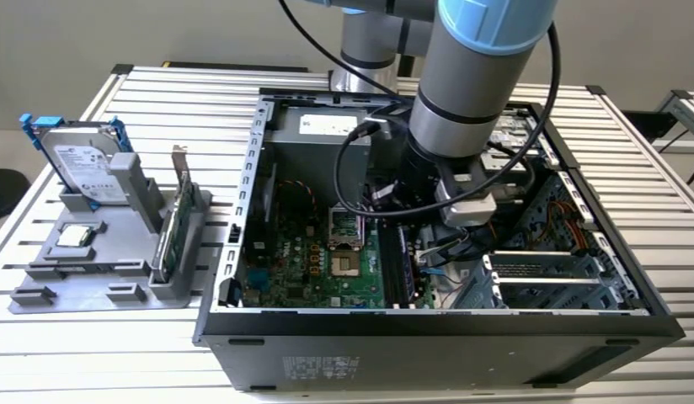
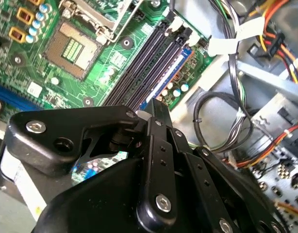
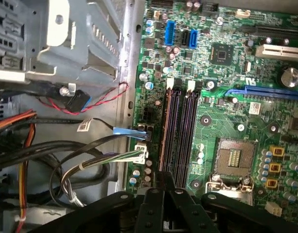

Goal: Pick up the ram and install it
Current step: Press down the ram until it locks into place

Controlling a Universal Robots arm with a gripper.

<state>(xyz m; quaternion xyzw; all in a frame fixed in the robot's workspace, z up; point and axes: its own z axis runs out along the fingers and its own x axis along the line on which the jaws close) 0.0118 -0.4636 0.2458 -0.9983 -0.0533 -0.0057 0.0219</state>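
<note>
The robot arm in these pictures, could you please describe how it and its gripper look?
The arm is a thick grey cylinder with light blue joint caps and a black ring band; black cables loop beside it. The gripper is matte black, built of angular linkage bars joined with silver hex screws, which appear in both wrist views.

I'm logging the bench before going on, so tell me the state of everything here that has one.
Computer case: side open, lying flat.
RAM slots: RAM stick in the outer one, others empty.
CPU socket: bare, no processor.
Hard drive: upright in grey holder.
Green card: on edge in holder.
Gripper: inside case, above RAM slots.
</note>
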